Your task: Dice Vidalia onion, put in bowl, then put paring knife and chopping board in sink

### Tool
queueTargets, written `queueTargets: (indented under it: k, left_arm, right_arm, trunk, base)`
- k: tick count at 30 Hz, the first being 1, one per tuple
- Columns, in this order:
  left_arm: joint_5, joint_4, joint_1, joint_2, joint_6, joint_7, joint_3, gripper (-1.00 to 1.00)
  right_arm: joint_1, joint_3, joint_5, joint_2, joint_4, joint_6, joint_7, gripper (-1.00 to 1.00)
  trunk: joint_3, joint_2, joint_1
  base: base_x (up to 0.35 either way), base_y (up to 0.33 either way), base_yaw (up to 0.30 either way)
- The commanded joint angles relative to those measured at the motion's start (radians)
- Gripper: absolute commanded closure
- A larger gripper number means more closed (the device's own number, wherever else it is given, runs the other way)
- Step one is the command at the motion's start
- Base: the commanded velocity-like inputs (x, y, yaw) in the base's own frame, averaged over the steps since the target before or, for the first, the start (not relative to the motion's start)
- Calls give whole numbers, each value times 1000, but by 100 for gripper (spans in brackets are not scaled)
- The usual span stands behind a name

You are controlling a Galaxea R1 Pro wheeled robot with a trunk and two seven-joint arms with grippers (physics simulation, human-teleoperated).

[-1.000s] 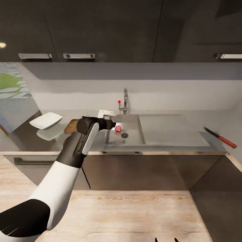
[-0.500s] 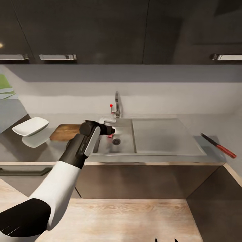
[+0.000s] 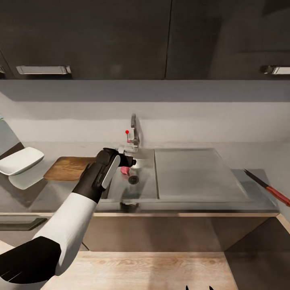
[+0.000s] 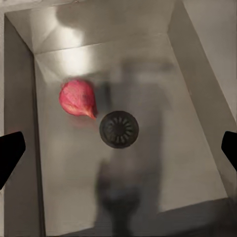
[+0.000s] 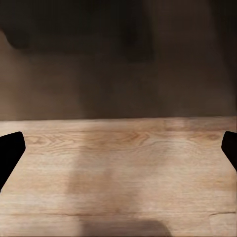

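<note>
The pinkish Vidalia onion lies on the floor of the pale grey sink, just beside the round drain. In the head view the onion peeks out from under my left gripper, which hovers over the basin. That gripper is open, its dark fingertips far apart with nothing between them. The chopping board lies on the countertop left of the sink, and the white bowl stands further left. The paring knife rests at the far right. My right gripper hangs open above wooden floor.
A chrome tap with a red knob rises behind the basin, close to my left wrist. The flat drainboard stretches right of the basin. Dark wall cabinets hang overhead, and dark drawer fronts close the counter below.
The head view has shifted right and closer, so counter things slid left in the picture. My left gripper has lowered over the basin, nearer the onion.
</note>
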Motion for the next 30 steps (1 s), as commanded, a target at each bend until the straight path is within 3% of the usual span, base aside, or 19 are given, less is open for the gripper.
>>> queueTargets:
  k: [1, 10, 30]
  left_arm:
    - [11, 2, -1, 1, 3, 10, -1, -100]
    - [11, 22, 0, 8, 3, 10, -1, -100]
    - [11, 59, 2, 6, 2, 9, -2, -100]
  right_arm:
    - [0, 8, -8, -2, -2, -2, -9, -100]
    - [0, 8, -8, -1, 0, -2, -8, -100]
    - [0, 8, -8, 0, 0, -2, -7, -100]
  trunk:
    - [-2, -2, 1]
    - [-11, -2, 1]
    - [-32, -2, 1]
  base:
    - [318, 12, 0]
    - [291, 85, 0]
    - [22, 0, 0]
